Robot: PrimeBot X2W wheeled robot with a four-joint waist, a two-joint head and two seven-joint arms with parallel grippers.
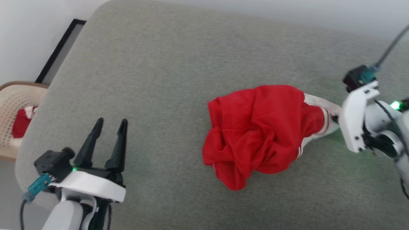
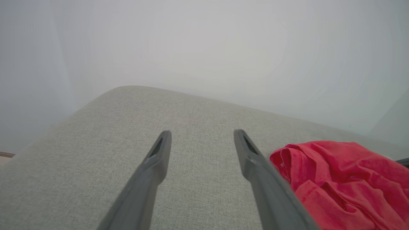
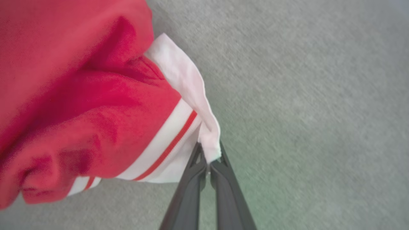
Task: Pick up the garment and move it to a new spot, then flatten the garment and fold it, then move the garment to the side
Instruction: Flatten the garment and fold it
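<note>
Left gripper (image 1: 112,120), two long dark fingers on a white wrist housing, sits lowest and closest at the lower left of the head view, jaws spread wide with nothing between them, poised over bare surface. Beyond it at the far left edge, off the surface, stands a beige perforated plastic basket (image 1: 12,102) holding a small red-and-white cloth (image 1: 22,123). Grey woven fabric-covered surface (image 1: 159,80) with rounded corners spans the middle. Right of centre on this surface lies the bright red soft fabric garment (image 1: 255,131), crumpled in a heap, well apart from the left gripper. Its white cuff (image 3: 188,86) and white-and-red striped trim (image 3: 169,147) point toward the right side. Right gripper (image 3: 209,161) reaches in from the right edge, its fingers clamped together on the tip of the white cuff. The heap's bulk rests on the surface.
</note>
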